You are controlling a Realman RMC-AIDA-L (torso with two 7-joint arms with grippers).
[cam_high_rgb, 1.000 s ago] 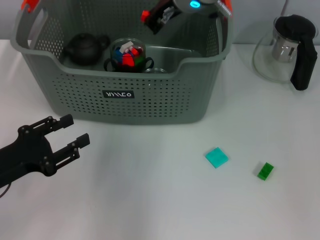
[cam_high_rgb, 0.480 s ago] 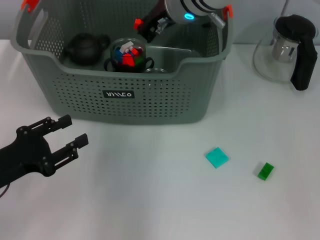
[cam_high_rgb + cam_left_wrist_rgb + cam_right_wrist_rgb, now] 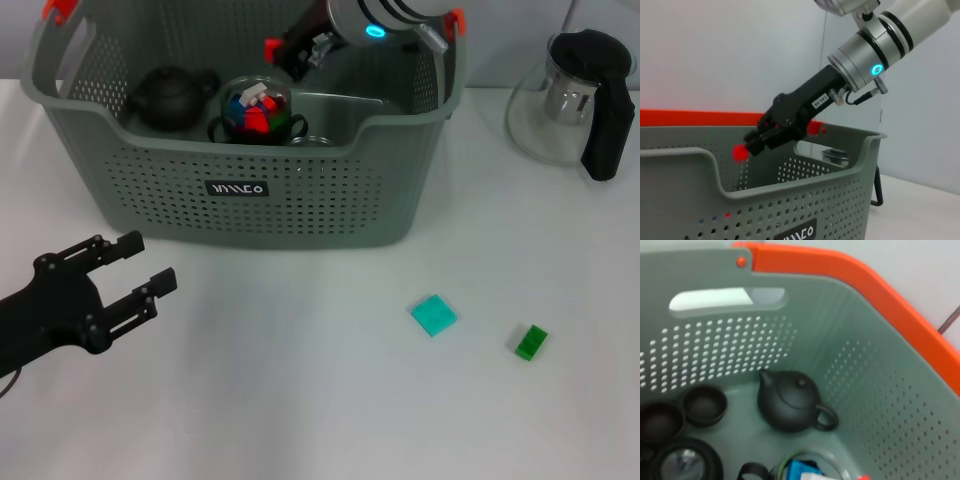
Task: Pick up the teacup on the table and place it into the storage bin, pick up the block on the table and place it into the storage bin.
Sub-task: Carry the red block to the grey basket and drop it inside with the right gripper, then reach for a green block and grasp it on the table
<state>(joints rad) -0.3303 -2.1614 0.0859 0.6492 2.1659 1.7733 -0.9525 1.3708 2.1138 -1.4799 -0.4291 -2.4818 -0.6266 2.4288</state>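
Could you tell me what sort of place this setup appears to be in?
Probably a robot test bench or lab: a plain white table against a bare wall, with tea ware in a grey storage bin and a glass pitcher staged as props.

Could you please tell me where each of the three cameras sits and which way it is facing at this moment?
Head view: above, looking down at the storage bin, showing the left gripper and right arm.
Left wrist view: low beside the table, facing the bin's front wall and the right gripper above it; none of its own fingers show.
Right wrist view: over the bin, looking inside; no fingers show.
Shared: head and right wrist views both show the black teapot.
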